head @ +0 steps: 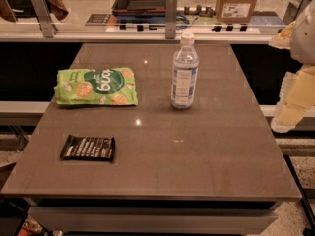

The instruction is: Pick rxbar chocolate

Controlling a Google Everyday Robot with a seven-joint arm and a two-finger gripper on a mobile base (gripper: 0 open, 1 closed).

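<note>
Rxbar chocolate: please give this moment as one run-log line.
rxbar chocolate: flat on table, near-left corner | claw: right edge of view, apart from bar | grasp: not yet

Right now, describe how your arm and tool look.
The arm shows at the view's right edge as a rounded whitish-grey shell. Below it, off the right side of the table, the tool is a blocky, pale cream-yellow shape with lighter edges. No cables or markings can be made out.
</note>
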